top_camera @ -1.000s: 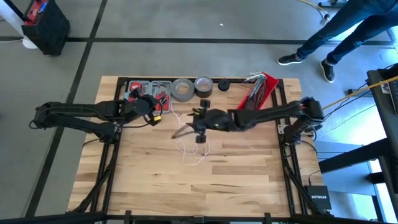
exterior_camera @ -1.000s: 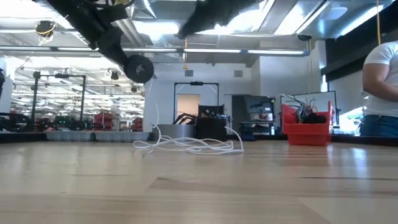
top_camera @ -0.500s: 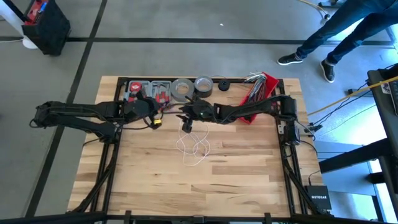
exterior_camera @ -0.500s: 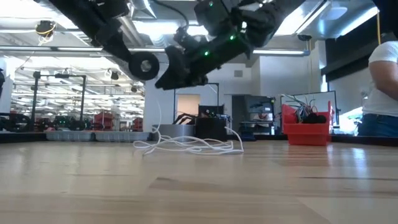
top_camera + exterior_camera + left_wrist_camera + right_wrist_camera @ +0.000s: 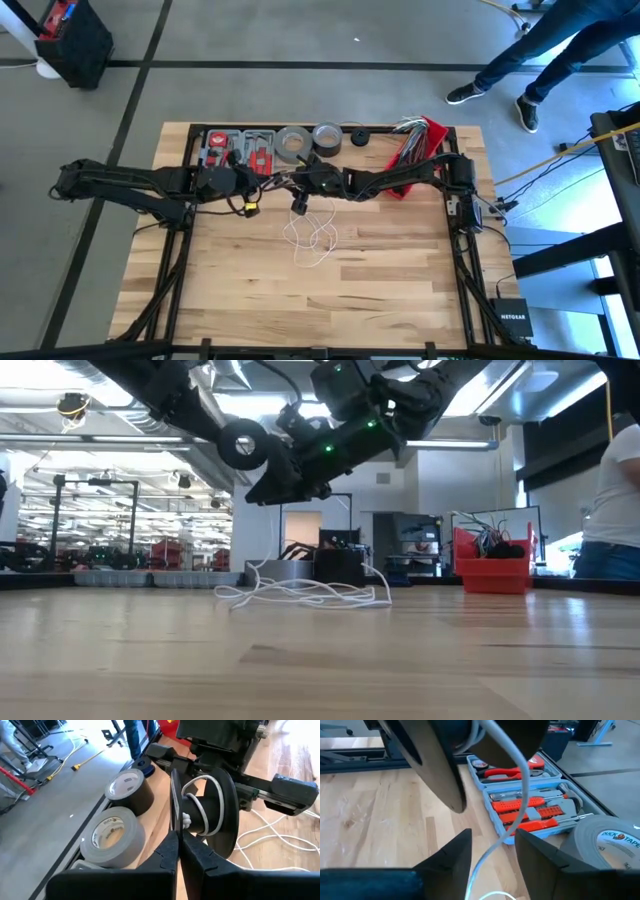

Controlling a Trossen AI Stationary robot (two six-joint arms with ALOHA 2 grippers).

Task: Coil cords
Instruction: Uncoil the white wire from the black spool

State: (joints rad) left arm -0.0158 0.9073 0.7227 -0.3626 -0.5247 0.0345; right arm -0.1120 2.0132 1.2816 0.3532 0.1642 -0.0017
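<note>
Left gripper (image 5: 179, 836) clenched on the black spool (image 5: 210, 812) wound with white cord (image 5: 200, 805), raised above the table (image 5: 380, 270). Right gripper (image 5: 492, 847) released, the cord running between its fingers; loose cord lies below

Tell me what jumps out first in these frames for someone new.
Both arms meet above the far middle of the table, where the left gripper pinches a black spool with white cord looped round it. The right gripper hangs open beside the spool, cord running between its fingers. The rest of the cord lies in a loose tangle below, near two tape rolls.
</note>
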